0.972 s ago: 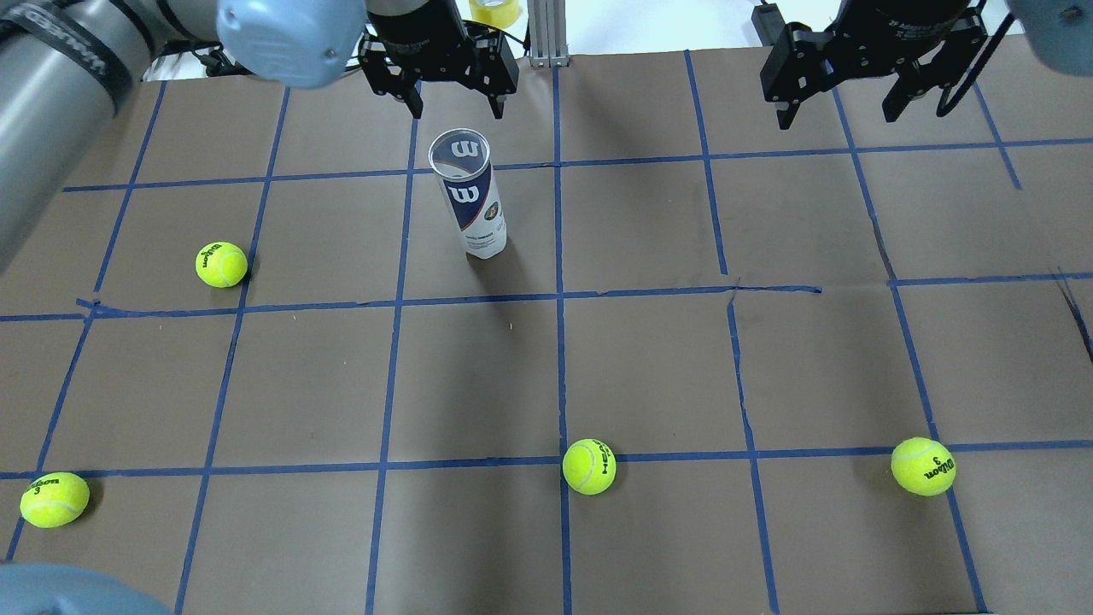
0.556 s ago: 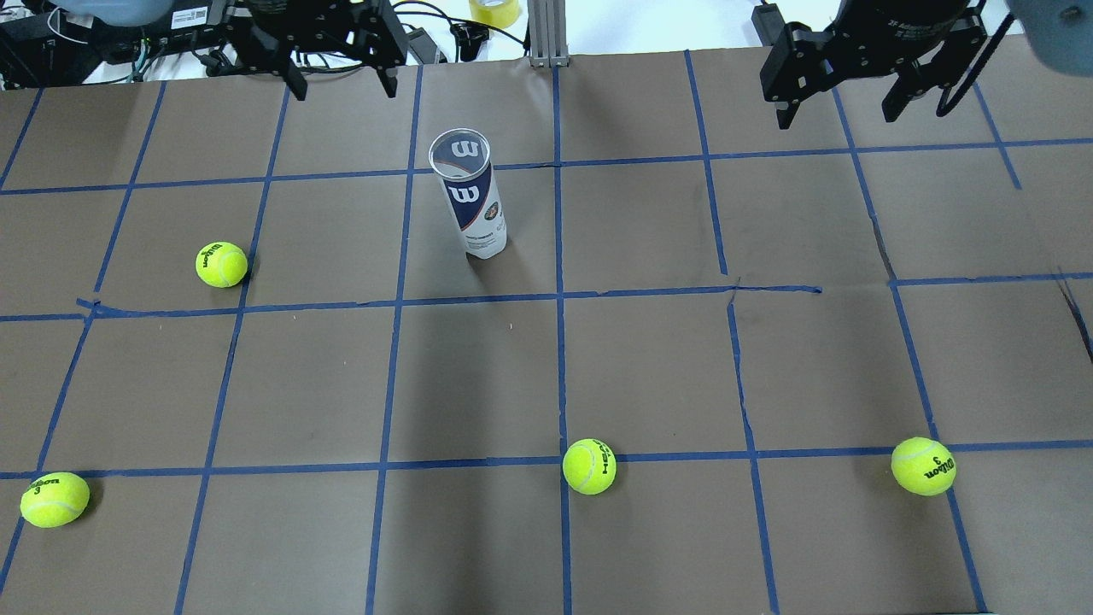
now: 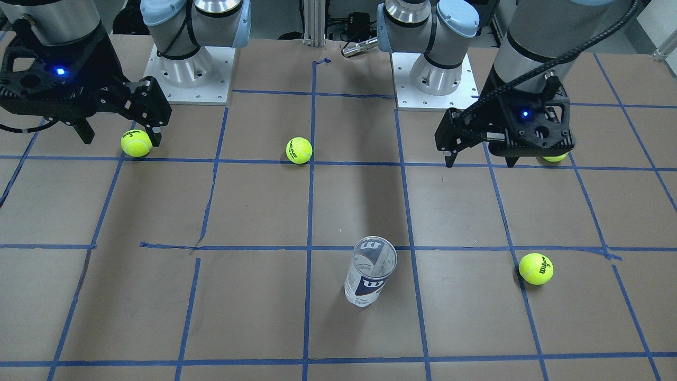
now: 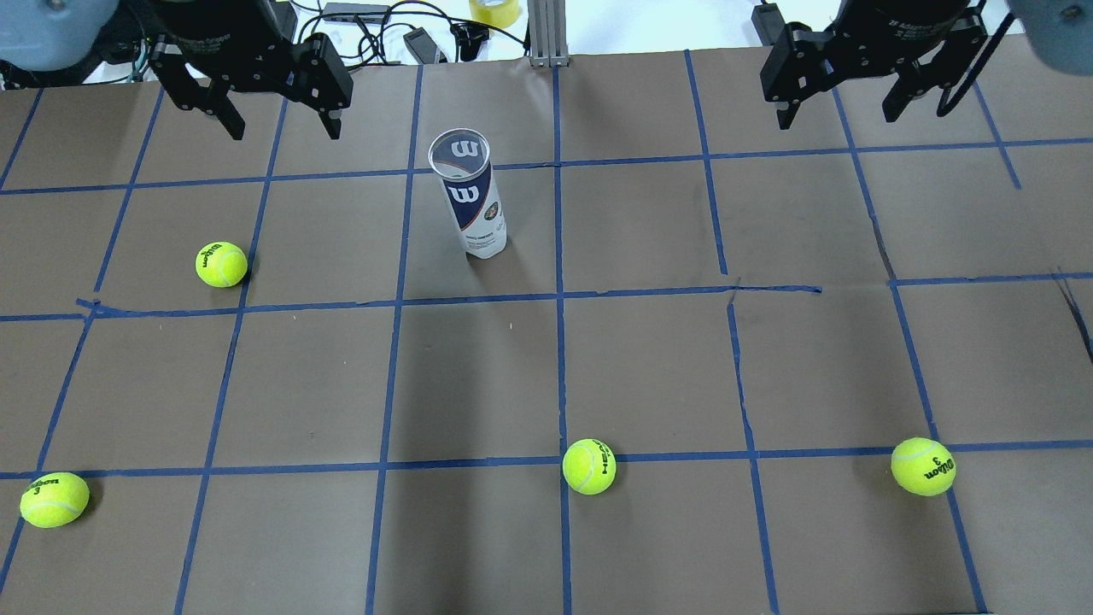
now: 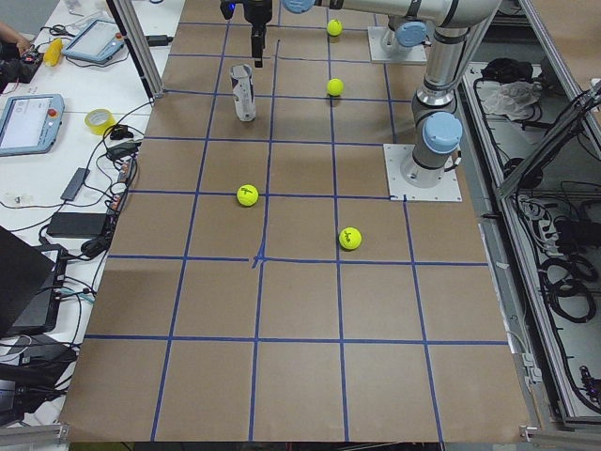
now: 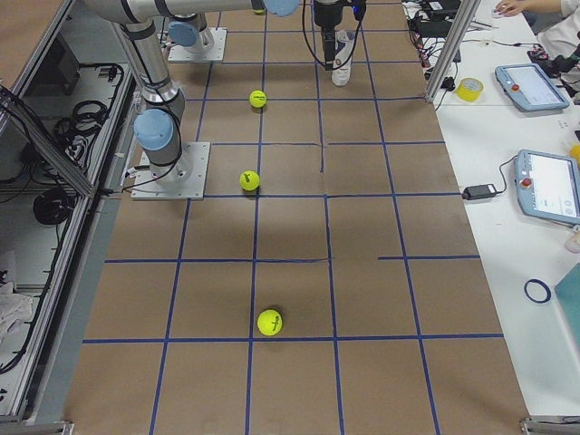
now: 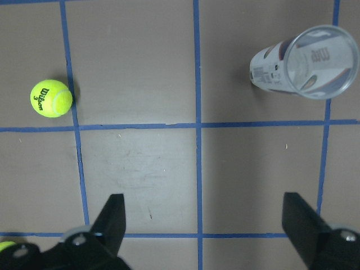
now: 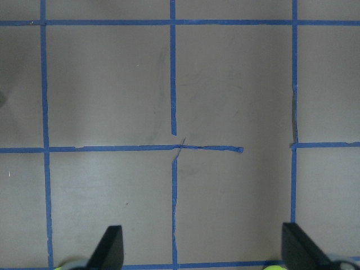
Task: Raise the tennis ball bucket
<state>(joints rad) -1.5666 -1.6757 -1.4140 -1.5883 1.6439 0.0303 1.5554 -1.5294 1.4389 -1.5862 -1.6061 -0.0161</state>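
Note:
The tennis ball bucket (image 4: 470,195) is a clear can with a white and navy Wilson label. It stands upright and open-topped on the brown gridded table, left of centre at the back. It also shows in the front-facing view (image 3: 370,272) and the left wrist view (image 7: 306,64). My left gripper (image 4: 282,128) is open and empty, hovering well to the left of the can; it also shows in the front-facing view (image 3: 480,159). My right gripper (image 4: 837,115) is open and empty, high over the back right; it also shows in the front-facing view (image 3: 121,140).
Several yellow-green tennis balls lie on the table, one left of the can (image 4: 221,264), one at front left (image 4: 54,499), one at front centre (image 4: 588,466), one at front right (image 4: 923,466). An aluminium post (image 4: 540,34) and a tape roll (image 4: 493,10) stand behind the back edge.
My left gripper has moved left, from just behind the can to the back left, still open. The can and the right arm have not moved.

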